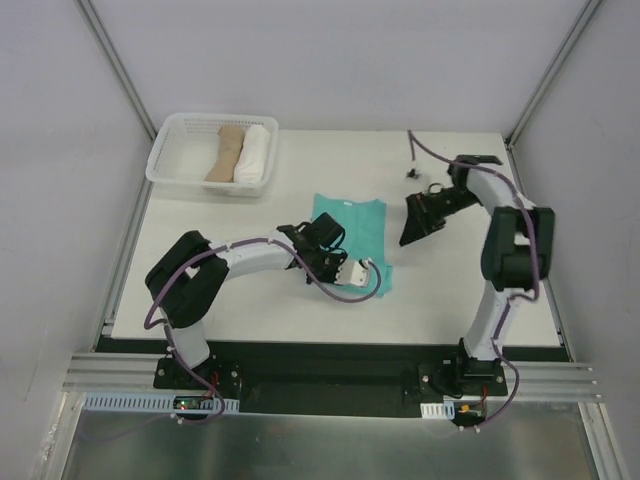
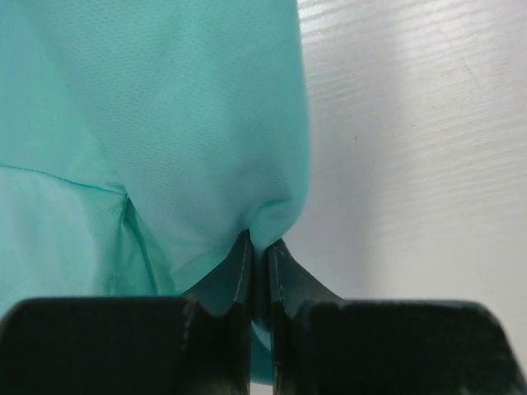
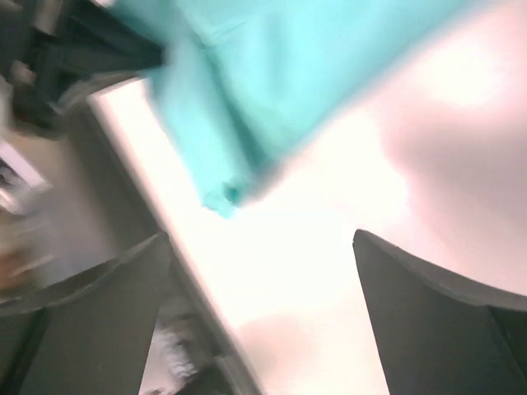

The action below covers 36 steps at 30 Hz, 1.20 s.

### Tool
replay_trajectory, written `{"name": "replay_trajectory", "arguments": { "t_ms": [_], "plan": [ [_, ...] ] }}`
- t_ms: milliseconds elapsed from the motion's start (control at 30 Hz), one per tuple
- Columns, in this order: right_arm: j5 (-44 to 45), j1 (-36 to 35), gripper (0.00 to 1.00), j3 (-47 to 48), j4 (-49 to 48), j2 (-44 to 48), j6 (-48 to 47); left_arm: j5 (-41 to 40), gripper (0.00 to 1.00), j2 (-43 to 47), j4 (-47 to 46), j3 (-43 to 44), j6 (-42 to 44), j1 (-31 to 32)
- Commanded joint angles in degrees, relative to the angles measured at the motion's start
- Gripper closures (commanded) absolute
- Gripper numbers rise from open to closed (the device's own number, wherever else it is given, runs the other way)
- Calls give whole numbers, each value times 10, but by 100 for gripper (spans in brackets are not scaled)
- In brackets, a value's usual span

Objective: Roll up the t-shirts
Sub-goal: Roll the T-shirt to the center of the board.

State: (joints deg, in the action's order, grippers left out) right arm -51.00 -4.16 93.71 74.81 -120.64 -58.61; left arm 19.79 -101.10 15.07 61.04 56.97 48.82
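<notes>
We see the teal t-shirt (image 1: 352,222) lying on the white desk (image 1: 450,290), roughly at its middle. It is spread mostly flat, with its near right corner bunched up. The left tool (image 2: 260,247) is clenched on the shirt's near left part. In the left wrist view its two dark fingers (image 2: 235,276) press together with a fold of teal cloth pinched between them. The mesh fabric rises from the pinch and fills the left part of that view, with bare desk to the right. From above, the left arm (image 1: 255,255) reaches from the near left across the desk to the shirt's near edge.

The right tool (image 3: 259,304) is released. In the blurred right wrist view its fingers (image 3: 428,321) stand wide apart with only desk showing between them, and the shirt's edge lies beyond, apart from both. From above, this tool hangs just right of the shirt, not touching the cloth.

At the far left corner of the desk we find a white basket (image 1: 165,170) holding a tan roll (image 1: 226,152) and a white roll (image 1: 254,152), side by side and touching, the tan one on the left. Both are well apart from the teal shirt.
</notes>
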Motion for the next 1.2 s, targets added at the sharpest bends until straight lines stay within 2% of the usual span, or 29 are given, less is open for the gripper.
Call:
{"name": "replay_trajectory", "arguments": {
  "t_ms": [0, 33, 100, 133, 233, 300, 400, 467, 567, 700, 833, 1167],
  "plan": [
    [158, 40, 4, -259, -382, 444, 106, 126, 100, -41, 183, 72, -91, -30],
    [160, 40, 4, -331, -561, 517, 113, 144, 100, -50, 196, 83, -109, -35],
    [165, 31, 4, -463, -650, 595, 138, 190, 100, -75, 219, 116, -125, -43],
    [178, 19, 4, -472, -633, 616, 157, 204, 100, -81, 229, 124, -144, -55],
    [28, -15, 4, -408, -383, 555, 28, 257, 100, -104, 246, 148, -171, -74],
    [40, -63, 4, -431, -368, 559, 17, 297, 100, -122, 258, 165, -177, -84],
    [121, -131, 4, -542, -473, 639, 15, 342, 100, -149, 287, 190, -182, -102],
    [182, -188, 4, -571, -495, 645, -18, 358, 100, -165, 299, 205, -182, -115],
    [194, -225, 4, -585, -511, 641, -70, 377, 100, -185, 321, 226, -174, -123],
    [211, -265, 4, -623, -617, 653, -117, 391, 100, -203, 333, 247, -170, -131],
    [219, -305, 4, -622, -644, 611, -142, 398, 100, -210, 337, 256, -168, -133],
    [267, -339, 1, -612, -735, 477, -194, 416, 100, -212, 348, 254, -159, -140]
  ]
}}
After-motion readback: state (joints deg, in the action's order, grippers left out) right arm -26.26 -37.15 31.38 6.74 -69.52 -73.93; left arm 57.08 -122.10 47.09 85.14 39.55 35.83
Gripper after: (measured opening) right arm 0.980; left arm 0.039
